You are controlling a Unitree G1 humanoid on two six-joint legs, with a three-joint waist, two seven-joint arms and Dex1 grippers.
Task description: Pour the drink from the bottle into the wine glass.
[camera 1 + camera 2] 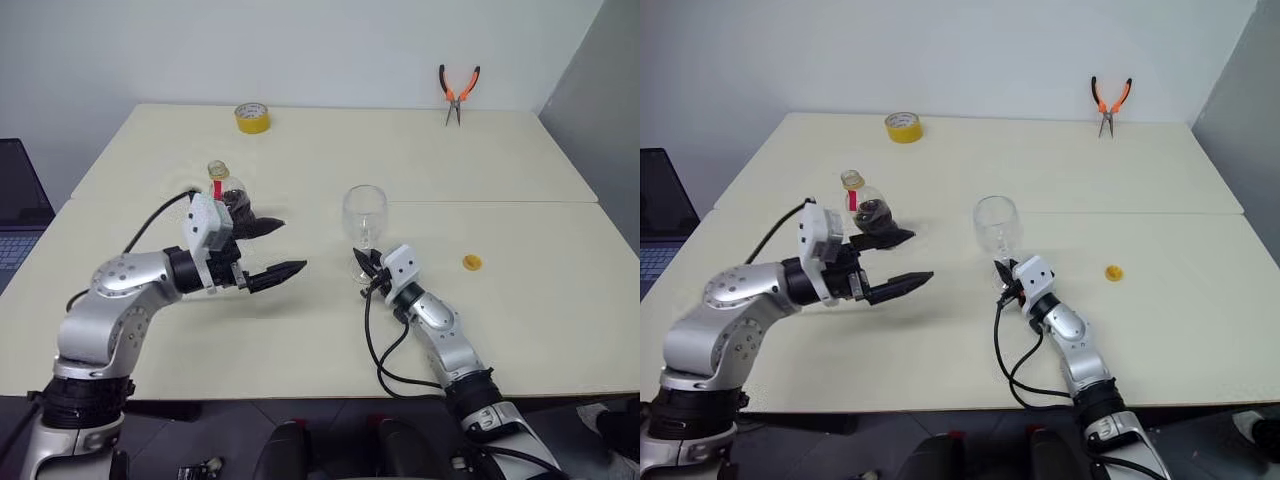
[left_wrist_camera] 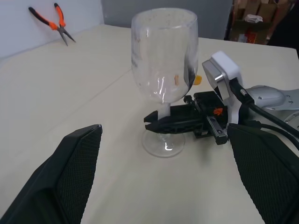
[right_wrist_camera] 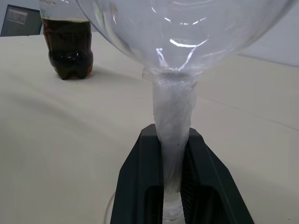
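Note:
The wine glass (image 1: 364, 212) stands upright and empty near the table's middle. My right gripper (image 1: 366, 270) is shut on its stem (image 3: 172, 112), just above the foot. The bottle (image 1: 225, 194) stands to the glass's left, clear, with a red band at the neck and the dark drink (image 3: 68, 46) in its lower part. My left gripper (image 1: 294, 244) hovers open in front of the bottle, between it and the glass. Its fingers (image 2: 74, 177) point toward the glass and hold nothing. Whether the far finger touches the bottle I cannot tell.
A small yellow cap (image 1: 471, 263) lies on the table (image 1: 520, 320) right of the glass. A yellow tape roll (image 1: 252, 117) and orange-handled pliers (image 1: 458, 92) sit at the far edge. A laptop (image 1: 20, 215) is off the table's left side.

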